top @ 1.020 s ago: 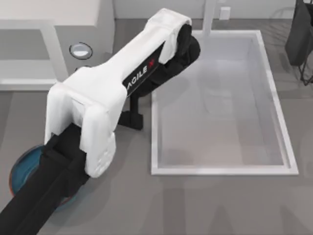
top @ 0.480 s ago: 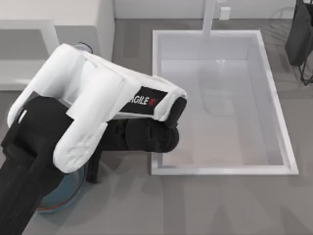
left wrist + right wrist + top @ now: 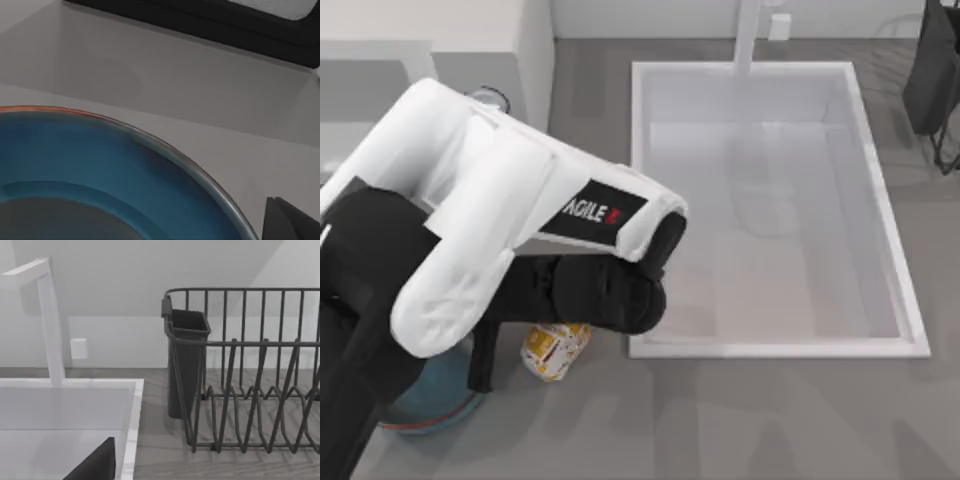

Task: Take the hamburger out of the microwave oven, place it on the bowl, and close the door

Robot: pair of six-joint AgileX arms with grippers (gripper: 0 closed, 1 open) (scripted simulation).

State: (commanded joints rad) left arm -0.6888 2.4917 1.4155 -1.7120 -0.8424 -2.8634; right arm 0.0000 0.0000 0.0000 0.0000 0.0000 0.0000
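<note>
The hamburger (image 3: 556, 349) lies tilted on the table, long axis running near-left to far-right, just right of the bowl (image 3: 438, 396). My left arm hangs over both.

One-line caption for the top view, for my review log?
Left arm over the bowl; hamburger lies on the counter beside it, near the sink.

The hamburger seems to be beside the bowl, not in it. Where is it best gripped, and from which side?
Grip the hamburger across its rounded middle, coming from above. It is a small wrapped lump without a handle, apparently on the table between bowl and sink, and my left arm overhangs its far side.
</note>
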